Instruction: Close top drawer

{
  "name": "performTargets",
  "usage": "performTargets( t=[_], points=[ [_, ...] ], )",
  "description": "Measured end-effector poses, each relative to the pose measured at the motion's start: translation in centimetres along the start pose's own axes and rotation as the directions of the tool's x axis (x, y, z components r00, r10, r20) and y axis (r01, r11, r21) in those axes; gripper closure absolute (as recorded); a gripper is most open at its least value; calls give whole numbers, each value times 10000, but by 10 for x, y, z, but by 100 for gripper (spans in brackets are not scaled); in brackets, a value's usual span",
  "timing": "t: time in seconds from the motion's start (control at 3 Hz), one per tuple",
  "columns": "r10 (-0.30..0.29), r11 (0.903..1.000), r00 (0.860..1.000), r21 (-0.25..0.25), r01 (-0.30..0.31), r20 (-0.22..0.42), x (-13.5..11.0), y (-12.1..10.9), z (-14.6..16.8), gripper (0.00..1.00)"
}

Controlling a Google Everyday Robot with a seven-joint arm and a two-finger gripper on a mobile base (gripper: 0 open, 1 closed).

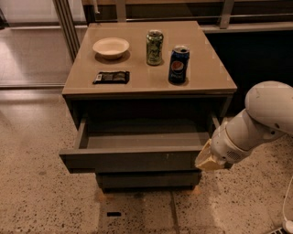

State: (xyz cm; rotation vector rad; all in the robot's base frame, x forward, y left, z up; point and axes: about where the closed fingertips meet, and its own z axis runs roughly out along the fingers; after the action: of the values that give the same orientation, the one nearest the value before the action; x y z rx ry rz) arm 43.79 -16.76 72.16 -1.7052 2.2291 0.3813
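Top drawer (132, 160) matt, smooth; gripper (207, 160) tan, matt, at its right front corner; arm (258, 121) white plastic.

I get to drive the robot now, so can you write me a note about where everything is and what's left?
The top drawer is pulled far out of the cabinet; nothing shows inside it.
The tool is at the right end of the drawer's front, by the corner; contact can't be told.
Done: drawer not closed yet.
Left: push the front straight back until it sits flush.

Speckled terrazzo floor (36, 192), metal railing (225, 13) behind a brown-topped cabinet (206, 73).
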Motion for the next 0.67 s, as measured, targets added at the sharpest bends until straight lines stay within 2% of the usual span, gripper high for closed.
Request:
performTargets(
  t=[0.33,0.67],
  points=[
    [0,10000,10000,0,0,0,0,0,0,100],
    [-212,9997,9993,107,215,-308,10,-3,8,100]
  ],
)
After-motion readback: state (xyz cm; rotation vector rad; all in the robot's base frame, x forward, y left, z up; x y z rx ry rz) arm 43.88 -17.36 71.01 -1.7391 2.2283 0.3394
